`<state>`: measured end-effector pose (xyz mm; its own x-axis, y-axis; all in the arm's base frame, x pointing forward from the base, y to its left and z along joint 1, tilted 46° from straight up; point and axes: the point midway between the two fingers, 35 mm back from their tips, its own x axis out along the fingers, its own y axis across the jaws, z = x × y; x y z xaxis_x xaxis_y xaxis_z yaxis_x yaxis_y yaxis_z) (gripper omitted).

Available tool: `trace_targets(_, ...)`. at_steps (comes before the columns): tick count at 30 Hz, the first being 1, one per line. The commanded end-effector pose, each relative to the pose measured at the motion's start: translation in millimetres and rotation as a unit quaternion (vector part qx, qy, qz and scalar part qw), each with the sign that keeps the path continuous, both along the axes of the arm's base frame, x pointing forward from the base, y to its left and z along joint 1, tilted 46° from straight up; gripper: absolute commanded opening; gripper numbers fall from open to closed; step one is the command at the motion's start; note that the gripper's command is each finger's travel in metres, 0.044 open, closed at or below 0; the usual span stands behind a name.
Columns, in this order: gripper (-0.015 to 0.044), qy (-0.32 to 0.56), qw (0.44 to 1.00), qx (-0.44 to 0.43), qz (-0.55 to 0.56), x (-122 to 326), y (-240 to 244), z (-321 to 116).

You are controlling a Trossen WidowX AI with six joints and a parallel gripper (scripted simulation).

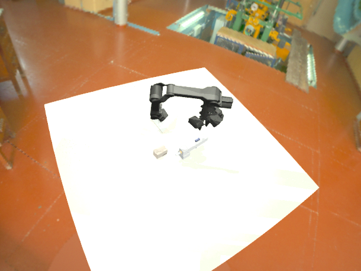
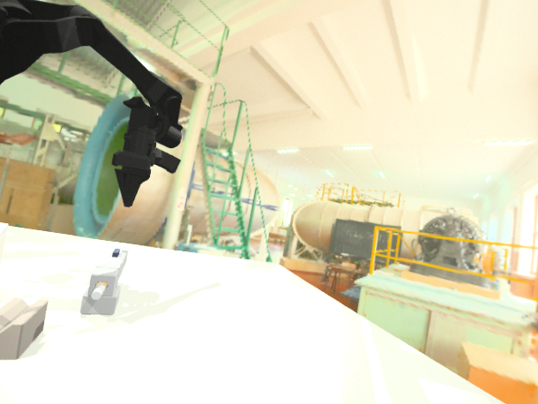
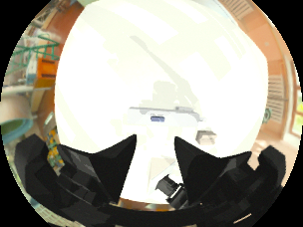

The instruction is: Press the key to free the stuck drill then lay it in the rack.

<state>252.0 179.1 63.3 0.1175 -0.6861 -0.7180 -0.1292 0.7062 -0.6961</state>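
Hall with an orange-red floor; white table under the work. Gripper: jaws roughly half open, nothing between them, tips raised over the table. Nearest thing outward is the key, a short dark-blue piece on top of the long grey holder; in the wrist view it sits just ahead of the gap. Farther along, the drill shows as a pale stub sticking out of the holder's block end; the rest is hidden. From the jaws it lies to the lower left in the top view, to the right in the wrist view. Its long axis runs with the holder, stub end toward the rack, which stands apart. Judgement: pressing looks finished, drill probably loose, pull and laying down still to do. Jaws spread along the holder's length, so a grip across the stub likely wants about a quarter turn of the wrist, plus travel to the block end and down. Risk: fingers catching the block. Single arm: elbow high, forearm sloping down, gripper pointing nearly straight down.
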Motion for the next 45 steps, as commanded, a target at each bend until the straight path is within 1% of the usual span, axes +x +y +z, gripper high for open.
trace_targets(1, 0.0341, 0.004, 1.000, 0.000, -0.001, -3.1, 7.5, 9.3)
trace_targets(3, 0.0394, 0.013, 1.000, -0.001, 0.015, 0.8, -0.6, 3.2)
trace_targets(5, 0.0440, 0.050, 0.997, -0.005, 0.055, 5.4, -11.3, 4.9)
trace_targets(10, 0.0440, 0.177, 0.965, -0.025, 0.192, 17.4, -49.7, 10.4)
trace_targets(17, 0.0440, 0.329, 0.878, -0.044, 0.343, 27.5, -107.9, 18.1)
trace_targets(27, 0.0440, 0.418, 0.800, -0.062, 0.426, 28.5, -151.1, 24.4)
trace_targets(36, 0.0440, 0.494, 0.718, -0.081, 0.484, 23.8, -190.8, 30.6)
trace_targets(45, 0.0440, 0.495, 0.716, -0.081, 0.485, 23.7, -191.4, 30.7)
